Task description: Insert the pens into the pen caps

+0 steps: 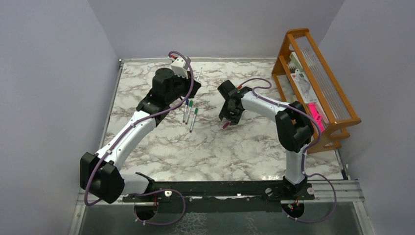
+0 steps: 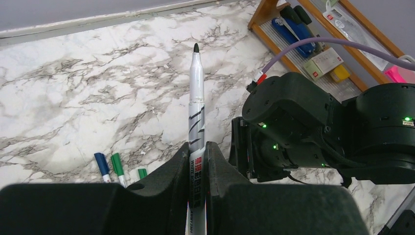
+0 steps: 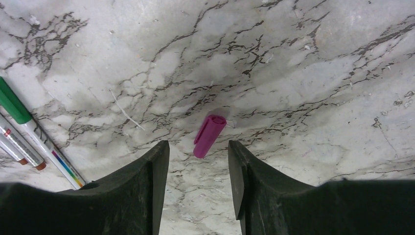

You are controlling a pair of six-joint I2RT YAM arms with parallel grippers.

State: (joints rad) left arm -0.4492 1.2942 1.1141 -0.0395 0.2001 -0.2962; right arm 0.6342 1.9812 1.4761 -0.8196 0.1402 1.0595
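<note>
1. Top external view.
   - The left gripper [image 1: 192, 73] holds one pen [image 1: 198, 74] clear of the table [image 1: 195, 147], at 12 o'clock from the loose pens [image 1: 190, 111].
   - The right gripper [image 1: 229, 116] hangs over the magenta cap [image 1: 225, 125], which lies on the marble at 3 o'clock from those pens.
   - Judgement: the arms stand close together so that pen and cap can be mated at mid-table.

2. Left wrist view.
   - The jaws are nearly closed, clamped on the pen's lower barrel.
   - The bare dark tip points away at 12 o'clock.
   - Judgement: the low grip leaves the writing end free to enter a cap.
   - The loose pens show blue and green ends at 8 o'clock.

3. Right wrist view.
   - The jaws stand well apart and hold nothing.
   - The magenta cap lies flat just beyond the fingertips, in line with the gap. Its long axis points toward 1 o'clock, and it touches neither finger.
   - Judgement: this straddle is a pre-grasp alignment, and the cap is not yet picked up.
</note>
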